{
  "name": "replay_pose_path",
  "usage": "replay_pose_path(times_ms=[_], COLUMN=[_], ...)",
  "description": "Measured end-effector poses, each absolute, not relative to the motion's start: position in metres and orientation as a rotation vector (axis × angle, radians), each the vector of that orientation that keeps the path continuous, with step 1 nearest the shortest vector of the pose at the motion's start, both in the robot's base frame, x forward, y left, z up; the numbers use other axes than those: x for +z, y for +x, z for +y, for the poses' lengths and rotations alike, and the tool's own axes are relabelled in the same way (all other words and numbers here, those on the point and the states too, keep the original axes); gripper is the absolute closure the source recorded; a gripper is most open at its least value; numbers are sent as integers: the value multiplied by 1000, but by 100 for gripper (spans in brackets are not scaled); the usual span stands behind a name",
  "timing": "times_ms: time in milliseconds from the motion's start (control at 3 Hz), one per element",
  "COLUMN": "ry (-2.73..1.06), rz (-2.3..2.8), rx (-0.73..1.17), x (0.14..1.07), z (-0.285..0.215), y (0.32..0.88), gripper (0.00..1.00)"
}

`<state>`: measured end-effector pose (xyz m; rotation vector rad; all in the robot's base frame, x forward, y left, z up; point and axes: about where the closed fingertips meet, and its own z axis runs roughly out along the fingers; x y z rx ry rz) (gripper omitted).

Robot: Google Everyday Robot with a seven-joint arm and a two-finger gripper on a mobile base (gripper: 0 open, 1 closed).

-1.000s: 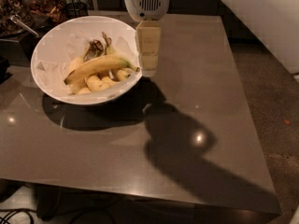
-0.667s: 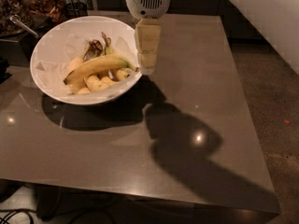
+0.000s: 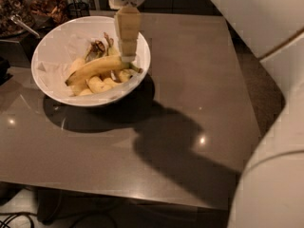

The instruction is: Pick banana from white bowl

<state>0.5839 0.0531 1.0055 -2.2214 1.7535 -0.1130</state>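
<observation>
Shadows (image 3: 175, 146) lie dark on the brown table (image 3: 199, 70). The white bowl (image 3: 95, 99) sits on the far left part of the table. White paper (image 3: 64, 44) lines the inside of it. The banana (image 3: 97, 66) lies in the bowl, right across the middle. It is long and yellow, and its right end is close to the bowl's right side. Short pale banana bits (image 3: 102, 83) lie just in front of it, touching it. Some brown peel (image 3: 97, 46) sits behind it.

The claw (image 3: 128, 57) hangs down from the top of the view, over the right side of the bowl. Its tip looks right at the banana's right end. But it is well above the banana and does not touch it. The claw shows only its thin side, but it is wide open, and has no hold of the banana.

The robot's big white arm (image 3: 270, 141) fills the right side of the view. A dish of brown stuff (image 3: 14, 6) sits past the table at the top left
</observation>
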Motion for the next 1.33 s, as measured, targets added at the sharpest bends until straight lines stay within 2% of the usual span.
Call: replay_pose_path(times_ms=[667,1000,1333], ry=[-2289,-2312,-2317], rz=[1669,1680,1704], rx=[-27,21,64], x=[984,964,949], z=[104,116,120], y=[624,635,641], gripper=[30,30,41])
